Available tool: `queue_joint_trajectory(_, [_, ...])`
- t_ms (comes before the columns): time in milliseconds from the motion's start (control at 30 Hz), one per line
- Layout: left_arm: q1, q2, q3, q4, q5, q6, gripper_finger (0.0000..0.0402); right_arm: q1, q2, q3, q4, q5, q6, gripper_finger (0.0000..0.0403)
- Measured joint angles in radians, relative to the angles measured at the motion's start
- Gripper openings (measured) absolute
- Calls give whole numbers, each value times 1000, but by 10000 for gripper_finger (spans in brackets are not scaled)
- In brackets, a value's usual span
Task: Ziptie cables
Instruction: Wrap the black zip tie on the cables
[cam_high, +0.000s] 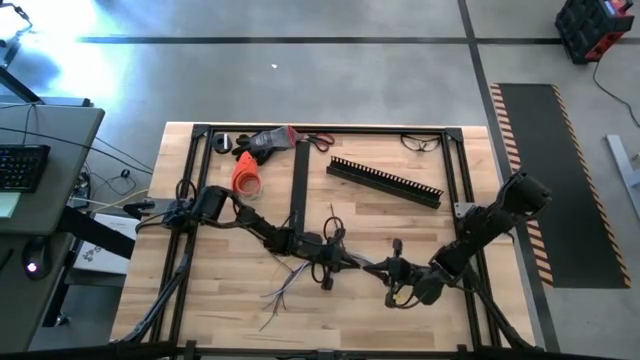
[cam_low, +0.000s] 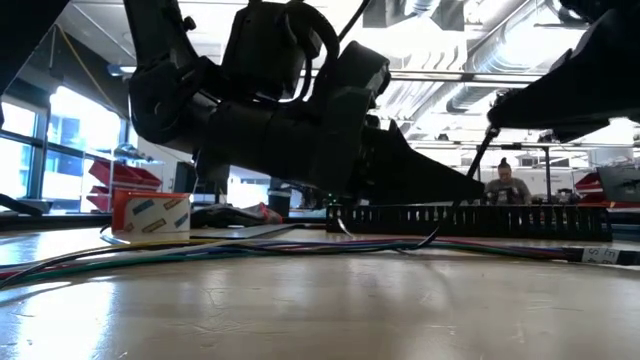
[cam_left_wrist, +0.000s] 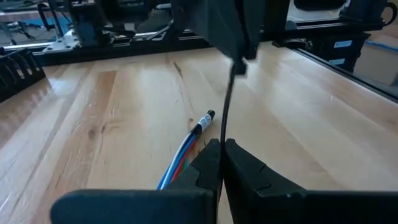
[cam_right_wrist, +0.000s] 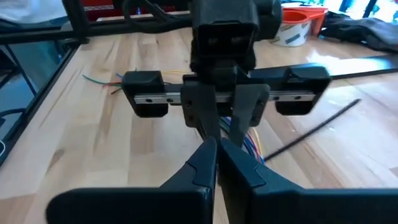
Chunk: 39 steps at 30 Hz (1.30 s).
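The table (cam_high: 220, 300) carries everything. The left gripper (cam_high: 335, 262) sits mid-table, jaws pressed together on a thin black zip tie (cam_left_wrist: 225, 106) that rises from its tips. Facing it, nearly tip to tip, the right gripper (cam_high: 392, 272) has its jaws closed too; whether they pinch the tie's other end I cannot tell. The cables (cam_high: 285, 290) lie under and behind the left gripper, free ends splayed beyond it. This looks like the tightening step: next, probably pulling the tie snug around the bunch.
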Motion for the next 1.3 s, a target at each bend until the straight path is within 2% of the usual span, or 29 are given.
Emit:
queue_joint_trajectory(400, [-17, 0, 0, 26, 4, 0, 0, -18, 19, 0, 193, 0, -134, 0])
queue_joint_trajectory(567, [-35, 0, 0, 33, 1, 10, 0, -17, 1, 0, 189, 17, -100, 0])
queue_joint_trajectory(700, [-40, 0, -12, 55, -1, 16, 0, -56, 31, 1, 157, -135, -61, 0])
queue_joint_trajectory(767, [-39, 0, -27, 93, -3, 15, 0, -81, 77, 5, 165, -153, -58, 0])
queue_joint_trajectory(900, [-30, 0, -72, 177, -8, -15, 0, -104, 127, 54, 206, -117, -158, 0])
queue_joint_trajectory(1100, [-30, 1, -130, 248, -21, -37, 0, -65, 97, 94, 211, 31, -297, 0])
queue_joint_trajectory(1233, [-30, 1, -152, 279, -25, -53, 0, -66, 94, 92, 152, 108, -206, 0])
queue_joint_trajectory(1300, [-33, 1, -152, 282, -26, -53, 0, -107, 92, 92, 89, 92, -110, 1])
